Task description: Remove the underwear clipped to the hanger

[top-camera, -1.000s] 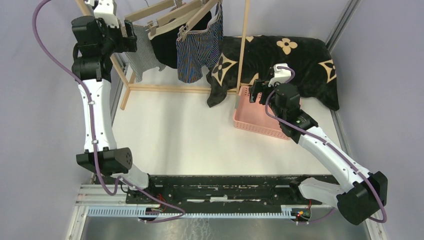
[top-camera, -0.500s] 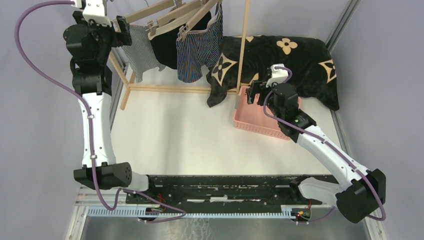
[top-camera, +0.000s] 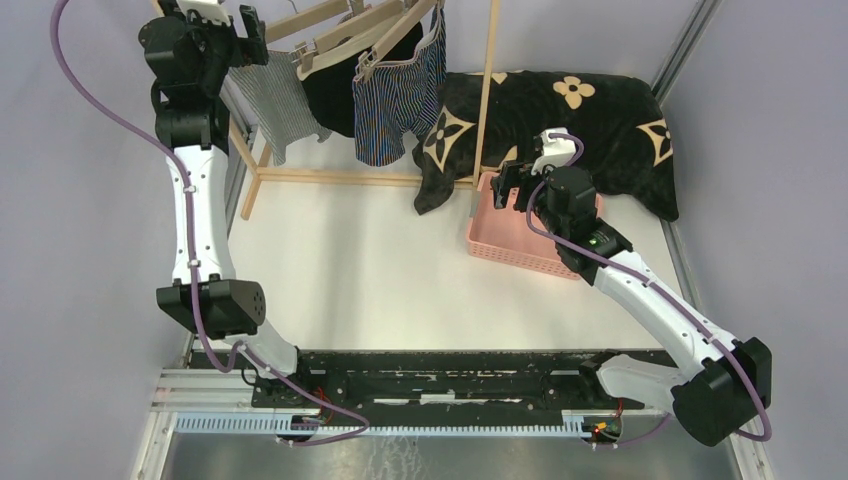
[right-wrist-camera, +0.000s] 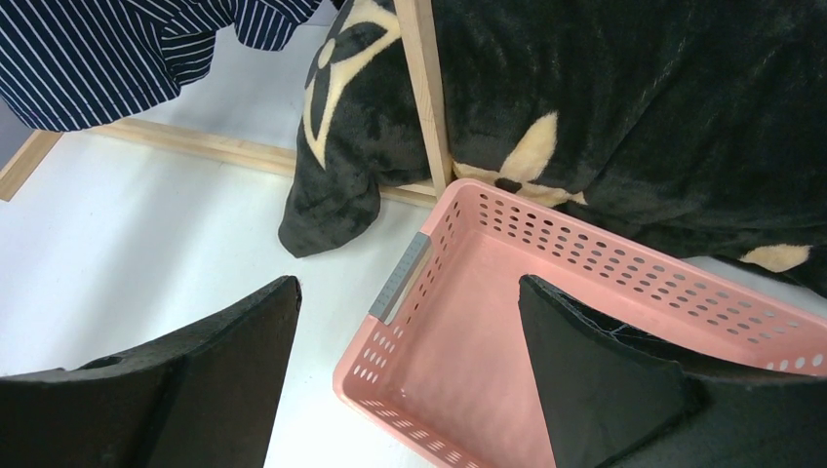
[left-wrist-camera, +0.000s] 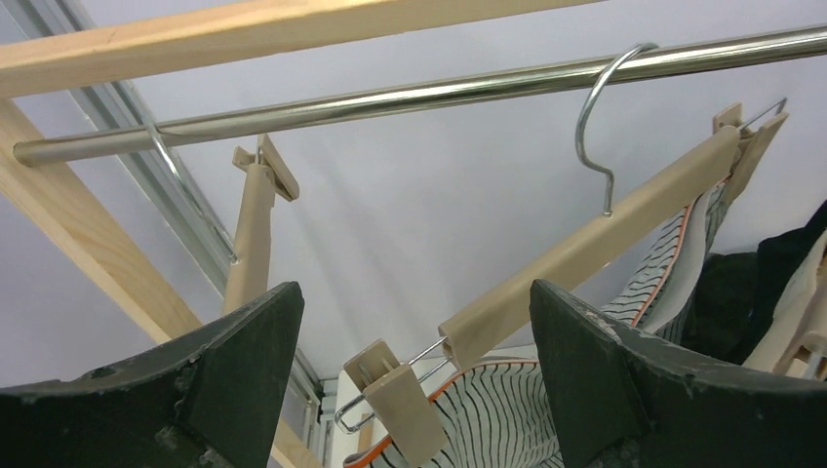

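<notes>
Your left end effector (left-wrist-camera: pixel 412 292), jaws wide open, faces the hanger (left-wrist-camera: pixel 595 239) holding the grey-white striped boxers (top-camera: pixel 272 100). The black boxers (top-camera: pixel 330 95) and navy boxers (top-camera: pixel 395 95) hang clipped alongside. Tugging cloth against a shut clip (left-wrist-camera: pixel 390 395) could drag the hook off the rail (left-wrist-camera: pixel 410 93). Your right end effector (right-wrist-camera: pixel 408 292) gapes above the pink basket (right-wrist-camera: pixel 507 322).

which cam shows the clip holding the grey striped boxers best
Left wrist: the clip is close up between the fingers, gripping the striped waistband. Top view: too small to make out. Right wrist: not in frame.

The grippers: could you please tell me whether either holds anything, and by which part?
Nothing held: left gripper open by a hanger, right gripper open over the basket.
</notes>
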Tool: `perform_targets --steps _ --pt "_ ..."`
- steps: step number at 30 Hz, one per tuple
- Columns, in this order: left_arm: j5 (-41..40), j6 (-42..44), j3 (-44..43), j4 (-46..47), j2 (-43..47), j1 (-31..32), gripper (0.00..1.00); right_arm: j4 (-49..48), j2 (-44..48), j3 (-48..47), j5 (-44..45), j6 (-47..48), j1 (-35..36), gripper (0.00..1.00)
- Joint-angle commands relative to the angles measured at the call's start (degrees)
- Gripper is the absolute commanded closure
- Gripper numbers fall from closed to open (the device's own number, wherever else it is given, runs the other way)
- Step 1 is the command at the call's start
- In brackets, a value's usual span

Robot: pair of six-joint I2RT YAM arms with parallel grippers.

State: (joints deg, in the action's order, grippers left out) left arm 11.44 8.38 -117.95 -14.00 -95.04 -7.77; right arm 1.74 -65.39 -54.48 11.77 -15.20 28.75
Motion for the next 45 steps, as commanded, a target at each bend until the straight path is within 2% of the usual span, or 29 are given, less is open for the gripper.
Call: perform_targets --steps 1,28,36,45 --pt "2.75 -0.95 -3.01 1.40 0.34 -0.26 0.08 -2.58 0.35 0.07 -0.72 -0.75 0.28 0.09" --pt "12.97 -2.32 -2.53 4.63 -3.13 0.16 0.20 -3.84 -1.28 -0.10 -1.97 -0.09 1.50 0.09" --pt "12.50 -1.09 -5.56 1.30 -5.35 1.66 0.30 -3.93 -0.64 0.18 -1.76 -0.09 1.83 0.09" --pt "11.22 0.32 -1.82 1.09 -4.14 2.33 0.37 -3.62 -0.04 0.23 -1.57 -0.15 1.89 0.09"
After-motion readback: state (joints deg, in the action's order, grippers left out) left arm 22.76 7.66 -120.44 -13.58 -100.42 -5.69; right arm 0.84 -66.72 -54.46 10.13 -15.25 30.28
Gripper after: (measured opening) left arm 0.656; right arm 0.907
